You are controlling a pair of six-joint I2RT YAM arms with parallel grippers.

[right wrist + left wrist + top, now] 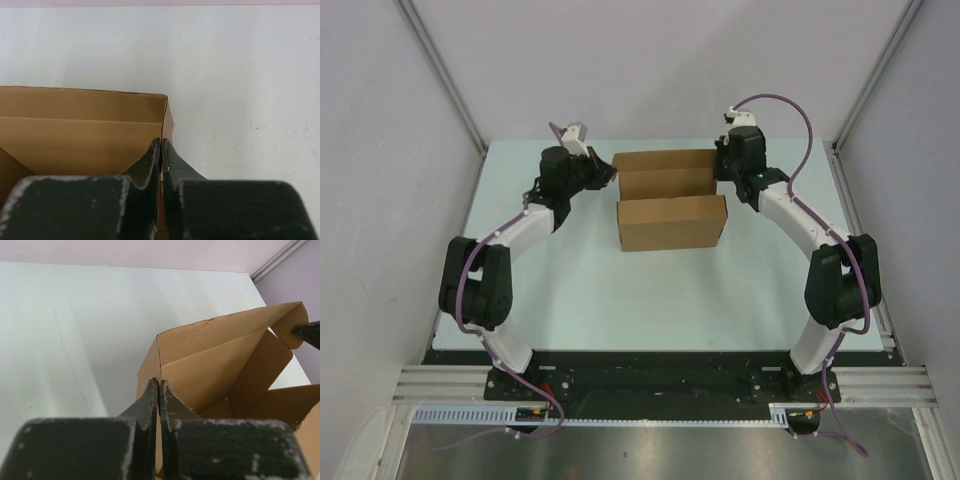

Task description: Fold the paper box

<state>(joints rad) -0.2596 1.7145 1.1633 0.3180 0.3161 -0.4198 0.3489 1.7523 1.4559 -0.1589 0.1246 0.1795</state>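
The paper box (670, 200) sits mid-counter (570, 300), toward the far edge. Our left fingers (149, 401) and right fingers (150, 161) are each clamped on an end wall. We should probably move both ends together, evenly, keeping the creases square.

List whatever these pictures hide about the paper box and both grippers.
1. Top view: fingertips of left gripper and right gripper on the paper box, too small to see.
2. Left wrist view: box's bottom, behind that gripper's own body.
3. Right wrist view: box's far end, cut by the picture's left edge.
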